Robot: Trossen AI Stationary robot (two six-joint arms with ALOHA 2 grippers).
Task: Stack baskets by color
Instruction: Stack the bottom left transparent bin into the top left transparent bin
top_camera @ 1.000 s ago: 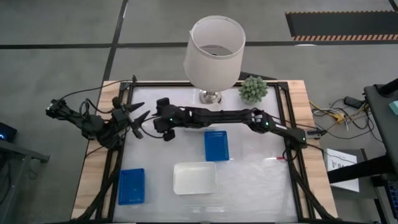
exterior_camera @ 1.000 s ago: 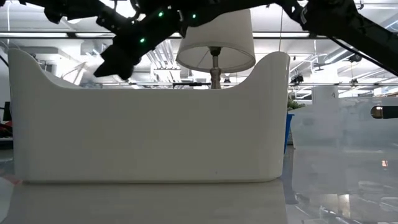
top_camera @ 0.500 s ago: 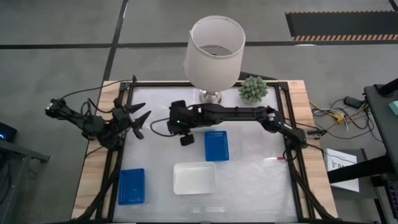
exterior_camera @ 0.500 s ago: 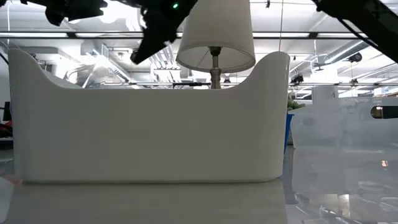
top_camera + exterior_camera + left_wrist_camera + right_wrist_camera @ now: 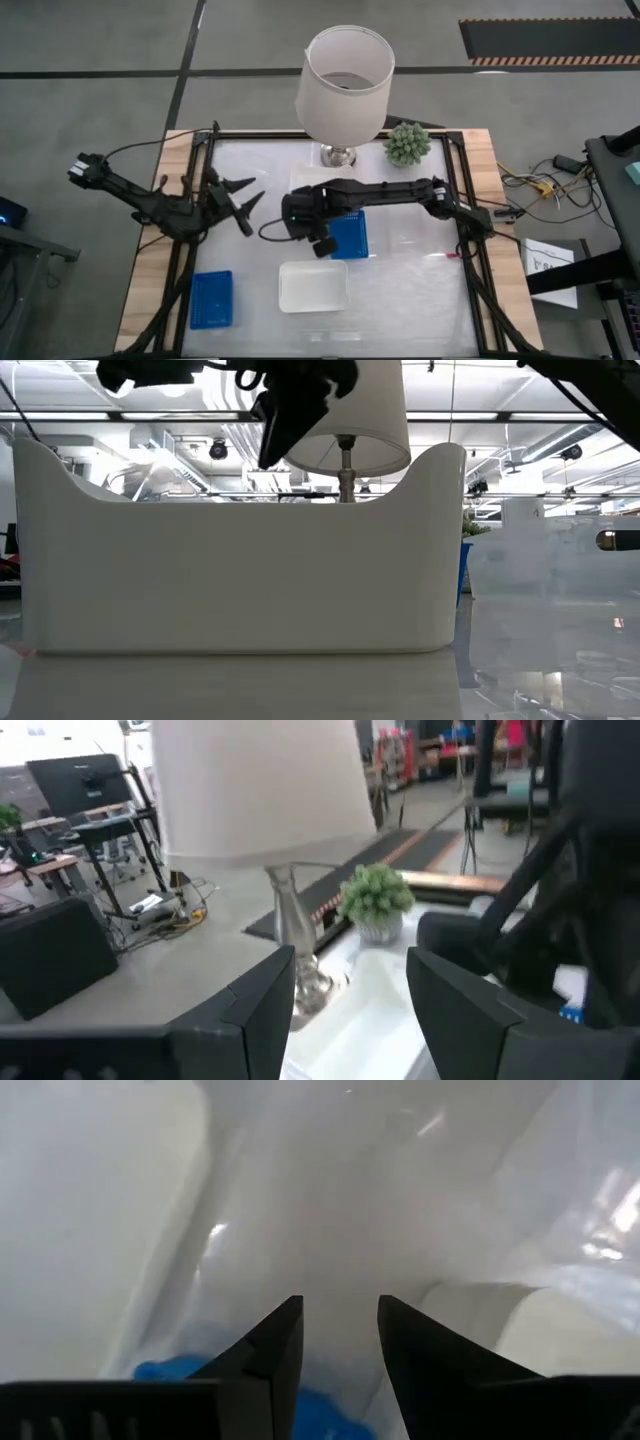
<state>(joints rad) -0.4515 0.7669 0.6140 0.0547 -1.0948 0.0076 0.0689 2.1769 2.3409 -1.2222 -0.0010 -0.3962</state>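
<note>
Over the last second the right gripper [image 5: 322, 243] has swung from the lamp's [image 5: 345, 75] far left to the near blue basket [image 5: 349, 233] below it, fingers [image 5: 270, 1348] slightly apart and empty, probably preparing to grasp. The left gripper [image 5: 243, 205] moves right, open, left of the lamp. Only the high view shows the corner blue basket [image 5: 211, 299]; the low view shows mostly the white basket's wall.

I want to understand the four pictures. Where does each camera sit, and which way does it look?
High: above the table, facing down; both arms, white basket.
Low: at table height, facing level; the white basket fills it, arms overhead.
Left wrist: on the left arm, facing the lamp; own fingers open.
Right wrist: on the right arm, facing the table; own fingers.
Shared: high and left wrist both show the lamp.
</note>
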